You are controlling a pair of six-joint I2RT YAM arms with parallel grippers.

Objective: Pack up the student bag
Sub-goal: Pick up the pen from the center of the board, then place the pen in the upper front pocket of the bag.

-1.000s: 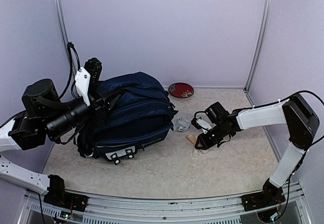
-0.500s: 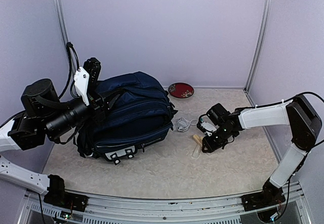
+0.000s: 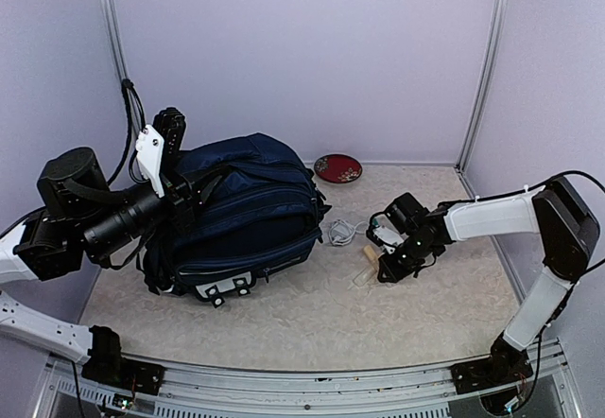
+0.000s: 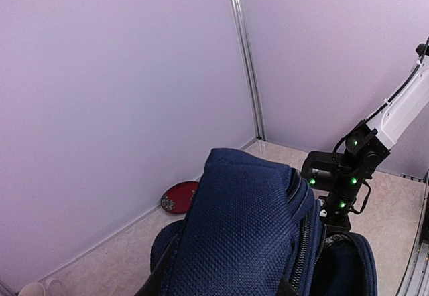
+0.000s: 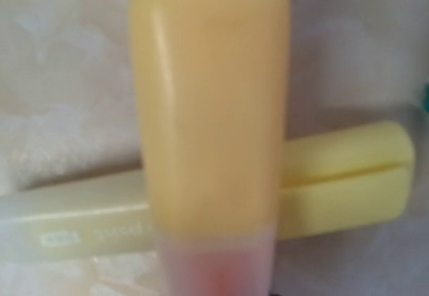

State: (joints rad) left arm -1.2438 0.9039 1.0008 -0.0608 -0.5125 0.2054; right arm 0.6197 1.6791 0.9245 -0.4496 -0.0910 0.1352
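Rail [image 3: 312, 380] of grey metal runs along the near edge, with an arm base near each end. Beyond it spreads the beige desk [image 3: 312, 328]. The left arm [image 3: 95, 224] reaches in from the left to the upper left end of the student bag [image 3: 255, 210]. The bag lies on its side on the left half of the desk, its white patch toward the near edge. The left jaws pinch a raised fold of the navy fabric (the left wrist view shows that fold standing close before the lens, a zip running beside it). The right arm [image 3: 492, 215] bends in from the right, its wrist low over small things that lie to the right of the bag and apart from it. Its wrist view is blurred: an orange-yellow tube [image 5: 208, 108] lies across a pale yellow pen [image 5: 348, 175]. Whether the right jaws are spread or pinching, I cannot tell. A white cord [image 3: 340, 232] lies just beside the bag's right end. Farther back, a red dish [image 3: 337, 167] sits near the lilac rear wall [image 3: 302, 59]
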